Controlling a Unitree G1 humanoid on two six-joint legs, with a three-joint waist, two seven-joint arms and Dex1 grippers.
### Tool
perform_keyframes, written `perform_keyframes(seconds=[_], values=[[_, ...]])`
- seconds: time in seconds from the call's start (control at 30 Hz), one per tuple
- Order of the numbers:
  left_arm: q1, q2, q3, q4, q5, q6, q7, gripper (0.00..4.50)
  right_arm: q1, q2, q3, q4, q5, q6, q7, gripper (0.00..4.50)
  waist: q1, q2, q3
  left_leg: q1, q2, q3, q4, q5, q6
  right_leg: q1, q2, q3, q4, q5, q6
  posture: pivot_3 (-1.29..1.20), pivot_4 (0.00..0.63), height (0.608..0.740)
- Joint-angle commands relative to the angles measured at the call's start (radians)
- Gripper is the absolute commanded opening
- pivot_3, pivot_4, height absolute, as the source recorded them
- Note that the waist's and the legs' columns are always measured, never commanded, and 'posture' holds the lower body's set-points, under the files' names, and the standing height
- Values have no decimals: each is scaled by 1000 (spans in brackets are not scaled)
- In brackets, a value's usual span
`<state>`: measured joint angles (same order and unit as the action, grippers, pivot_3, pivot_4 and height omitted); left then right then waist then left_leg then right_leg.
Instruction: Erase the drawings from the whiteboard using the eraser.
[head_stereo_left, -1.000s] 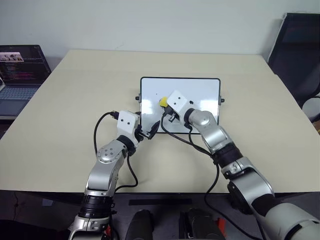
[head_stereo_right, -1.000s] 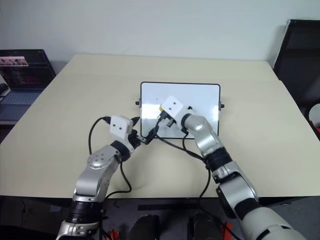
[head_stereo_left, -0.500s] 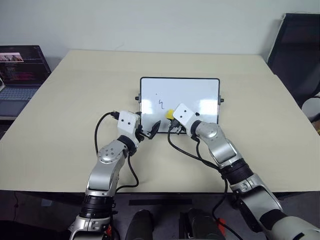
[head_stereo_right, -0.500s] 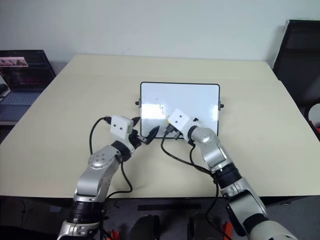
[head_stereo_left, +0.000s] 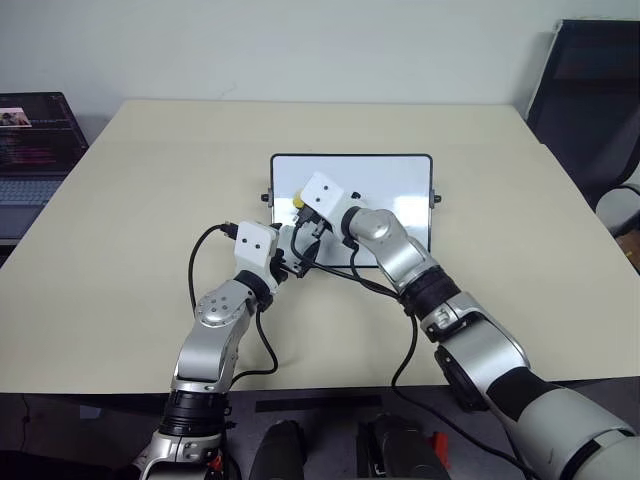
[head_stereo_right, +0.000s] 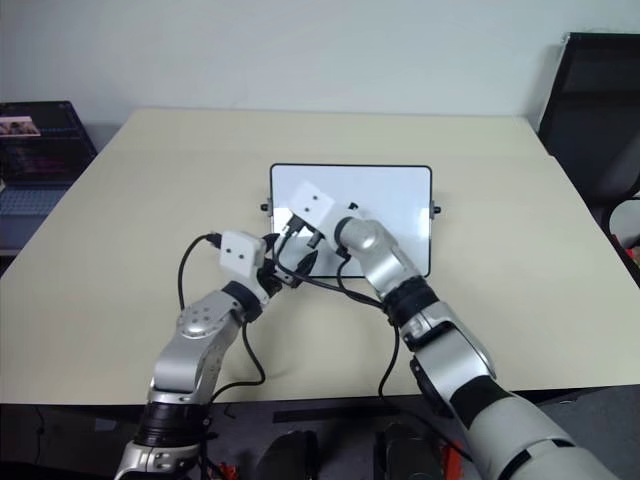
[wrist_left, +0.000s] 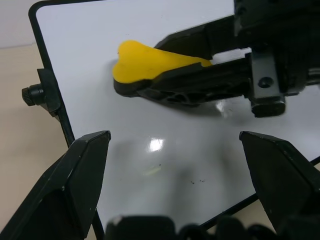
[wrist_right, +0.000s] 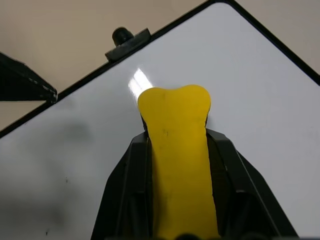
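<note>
The whiteboard (head_stereo_left: 385, 185) lies flat in the middle of the table, with a thin black frame and a small side knob (wrist_right: 122, 35). My right gripper (head_stereo_left: 303, 208) is shut on the yellow eraser (wrist_right: 176, 130), whose dark underside rests on the board's left part, near the left edge. My left gripper (head_stereo_left: 298, 262) is open at the board's near left corner. Its two fingers (wrist_left: 75, 190) stand wide apart above the board's white surface (wrist_left: 165, 165), which has only tiny dark specks on it. The drawings are hidden from view.
An open laptop (head_stereo_left: 30, 135) sits at the table's far left edge. A black chair (head_stereo_left: 590, 100) stands off the right side. Black cables (head_stereo_left: 350, 275) loop from both wrists over the table in front of the board.
My right gripper carried the eraser from the board's near middle up and left to its left part. The squiggle seen half a second ago is now covered. The left arm has stayed put.
</note>
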<state>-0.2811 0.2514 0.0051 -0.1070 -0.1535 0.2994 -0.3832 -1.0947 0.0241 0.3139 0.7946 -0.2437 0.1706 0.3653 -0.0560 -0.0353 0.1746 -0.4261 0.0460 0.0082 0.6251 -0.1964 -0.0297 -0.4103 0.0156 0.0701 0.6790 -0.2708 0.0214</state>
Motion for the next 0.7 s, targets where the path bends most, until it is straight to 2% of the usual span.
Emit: perform_keyframes(seconds=[0.03,0.27,0.37,0.7], values=[[-1,3,0,-36,0,-12,4,4500,-66,14,-33,43,17,-57,-23,1084,0,0,0,0,0,0,0,0,0,0,0,0,0,0,0,0,150,740],[-1,1,-4,-38,0,-11,3,4500,-164,22,-64,182,18,-127,-70,1084,-1,0,0,0,0,0,0,0,0,0,0,0,0,0,0,0,150,740],[-4,2,-4,-36,-1,-12,2,4500,-154,10,-65,188,13,-140,-63,1084,0,0,0,0,0,0,0,0,0,0,0,0,0,0,0,0,150,740],[-8,5,-5,-27,-1,-13,-2,4500,170,-115,11,-169,-38,11,88,1084,4,0,0,0,0,-2,2,0,0,1,-1,-1,1,-1,1,0,150,740]])
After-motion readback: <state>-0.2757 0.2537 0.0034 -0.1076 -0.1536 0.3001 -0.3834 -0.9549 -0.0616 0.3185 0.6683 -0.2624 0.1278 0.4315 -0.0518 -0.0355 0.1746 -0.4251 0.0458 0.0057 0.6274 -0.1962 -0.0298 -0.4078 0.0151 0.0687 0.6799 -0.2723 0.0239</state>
